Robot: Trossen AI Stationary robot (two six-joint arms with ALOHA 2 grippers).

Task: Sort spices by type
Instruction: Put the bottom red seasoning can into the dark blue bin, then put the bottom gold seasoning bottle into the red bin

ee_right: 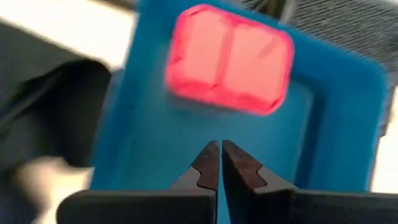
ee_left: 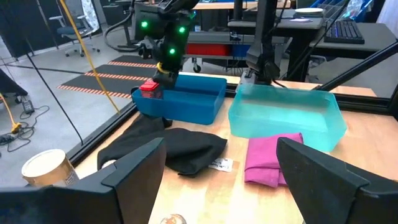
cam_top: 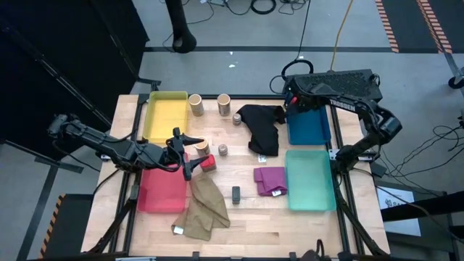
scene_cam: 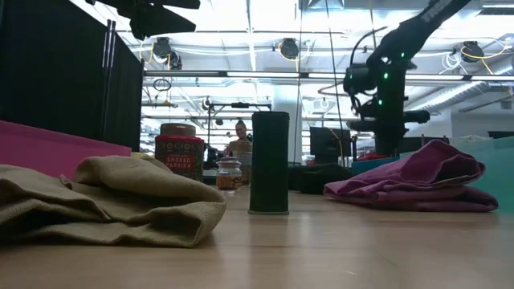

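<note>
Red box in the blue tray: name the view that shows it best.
The right wrist view: the red box shows large at the top of the frame, lying in the blue tray just past the shut right gripper. The left wrist view shows it small at the tray's corner. In the high view the arm hides it; the low view misses it.

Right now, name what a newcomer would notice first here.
Four bright trays frame the table: yellow and red on the left, blue and teal on the right. A red box lies in the blue tray, with the shut right hand above it. The left hand hangs open by the red tray.
</note>
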